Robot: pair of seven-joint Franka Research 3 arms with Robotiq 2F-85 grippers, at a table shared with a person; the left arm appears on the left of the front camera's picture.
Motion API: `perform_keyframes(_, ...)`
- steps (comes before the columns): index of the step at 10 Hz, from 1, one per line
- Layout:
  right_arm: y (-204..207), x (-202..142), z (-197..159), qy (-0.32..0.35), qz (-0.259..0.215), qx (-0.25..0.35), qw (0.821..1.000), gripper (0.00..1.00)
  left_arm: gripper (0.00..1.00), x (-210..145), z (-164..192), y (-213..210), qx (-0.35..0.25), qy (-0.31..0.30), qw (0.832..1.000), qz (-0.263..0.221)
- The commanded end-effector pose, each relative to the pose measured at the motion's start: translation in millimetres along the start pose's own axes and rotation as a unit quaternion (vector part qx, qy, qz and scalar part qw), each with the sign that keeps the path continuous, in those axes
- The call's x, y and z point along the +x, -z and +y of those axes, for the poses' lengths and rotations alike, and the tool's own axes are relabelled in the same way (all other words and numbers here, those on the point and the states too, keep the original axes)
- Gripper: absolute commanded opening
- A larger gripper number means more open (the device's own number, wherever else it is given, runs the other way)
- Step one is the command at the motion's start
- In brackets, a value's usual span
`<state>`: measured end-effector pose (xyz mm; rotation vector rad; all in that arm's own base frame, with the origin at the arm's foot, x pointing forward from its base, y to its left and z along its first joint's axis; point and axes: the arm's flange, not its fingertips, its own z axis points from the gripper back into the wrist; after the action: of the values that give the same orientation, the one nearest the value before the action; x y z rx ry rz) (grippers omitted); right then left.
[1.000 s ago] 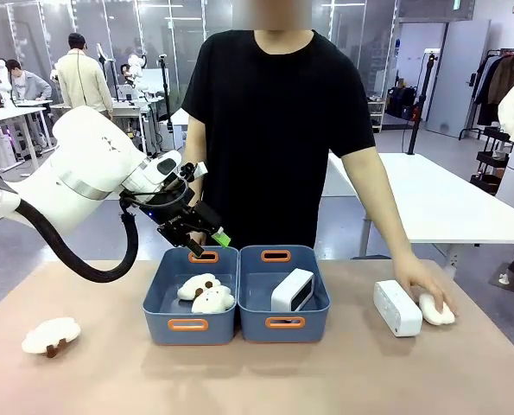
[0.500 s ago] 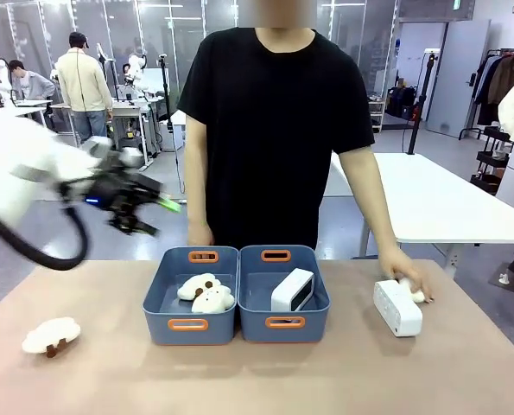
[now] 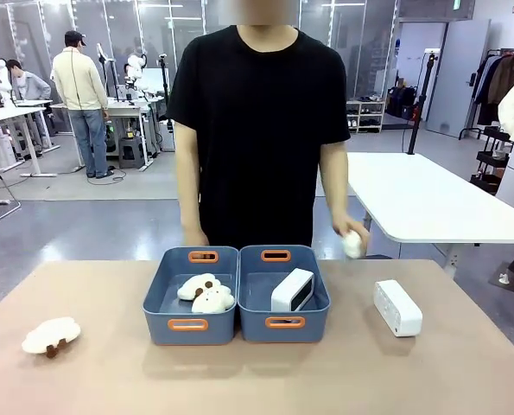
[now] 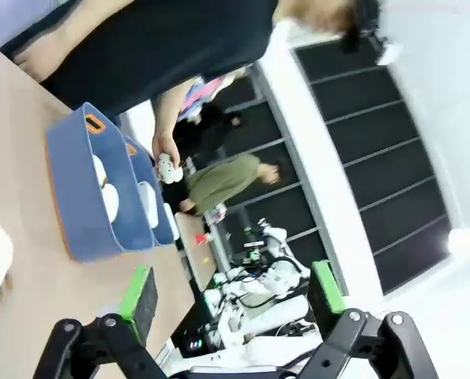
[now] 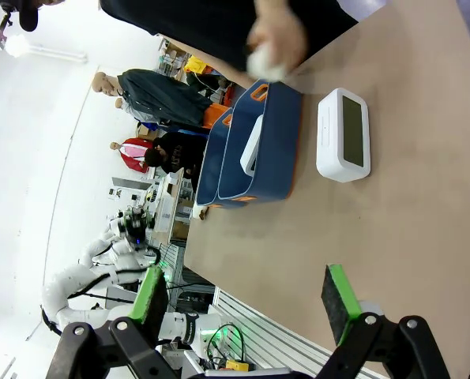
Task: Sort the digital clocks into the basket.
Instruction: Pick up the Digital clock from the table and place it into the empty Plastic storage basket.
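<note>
On the table, the right-hand basket (twin to the bin touching it) holds one digital clock. The second clock lies on the tabletop, well to the right. Left gripper and right gripper both gape wide, empty.

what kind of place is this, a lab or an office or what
Most likely an open-plan lab or workshop, not a home. A long white work table stands on a bare grey floor, a person in a cap stands at cluttered benches farther back, and a clothes rack is at the far right.
</note>
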<state>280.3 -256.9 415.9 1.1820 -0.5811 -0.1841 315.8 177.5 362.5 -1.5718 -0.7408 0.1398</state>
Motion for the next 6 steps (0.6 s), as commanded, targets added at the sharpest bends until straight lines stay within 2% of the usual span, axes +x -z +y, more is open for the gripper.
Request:
perform_keyframes(1,-1.7,-0.5,0.5,-0.003,0.007,0.000,1.000,1.00,0.98,12.2,10.1,-63.2,-0.045,0.066,0.994,-0.070)
perform_keyframes(2,-1.7,-0.5,0.5,-0.003,0.007,0.000,1.000,1.00,0.98,0.0,0.0,0.0,0.000,0.000,1.000,0.000)
perform_keyframes(6,-1.7,-0.5,0.5,-0.003,0.007,0.000,1.000,1.00,0.98,0.0,0.0,0.0,0.000,0.000,1.000,0.000)
